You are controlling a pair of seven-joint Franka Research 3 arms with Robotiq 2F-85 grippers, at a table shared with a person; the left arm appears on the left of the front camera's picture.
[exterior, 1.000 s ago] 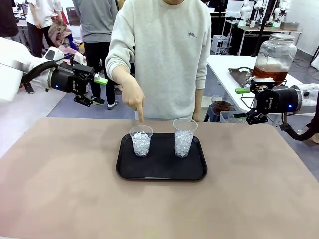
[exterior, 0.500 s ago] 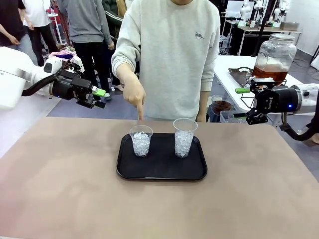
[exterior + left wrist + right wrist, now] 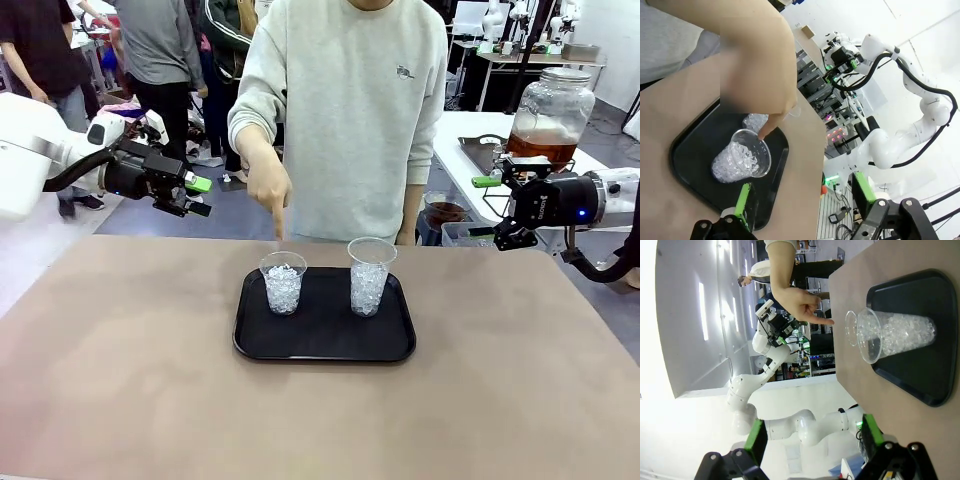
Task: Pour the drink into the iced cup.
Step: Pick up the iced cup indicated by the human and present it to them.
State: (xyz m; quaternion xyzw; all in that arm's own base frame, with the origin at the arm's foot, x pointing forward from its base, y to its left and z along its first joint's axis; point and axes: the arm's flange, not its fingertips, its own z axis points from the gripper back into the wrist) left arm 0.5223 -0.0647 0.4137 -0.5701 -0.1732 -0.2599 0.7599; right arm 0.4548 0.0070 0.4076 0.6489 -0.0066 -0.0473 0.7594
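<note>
Two clear cups of ice stand on a black tray (image 3: pixel 324 340): a shorter iced cup (image 3: pixel 283 283) on the left and a taller one (image 3: pixel 369 277) on the right. The person's hand (image 3: pixel 270 192) points a finger down at the shorter cup (image 3: pixel 742 160). The amber drink fills the lower part of a big glass jar (image 3: pixel 548 115) on a white table at the back right. My left gripper (image 3: pixel 198 197) hovers open, high at the left, far from the tray. My right gripper (image 3: pixel 492 208) hangs open at the right, in front of the jar. The right wrist view looks along the open fingers (image 3: pixel 756 442) at the taller cup (image 3: pixel 890 335).
A small cup of dark brown liquid (image 3: pixel 443 212) sits beyond the table's far edge, near my right gripper. The brown tabletop (image 3: pixel 150 380) is bare around the tray. The person stands close at the far side, with other people behind at the left.
My left gripper has dipped a little lower and its wrist has turned. The person has shifted slightly to the right, still pointing. The right arm has not moved.
</note>
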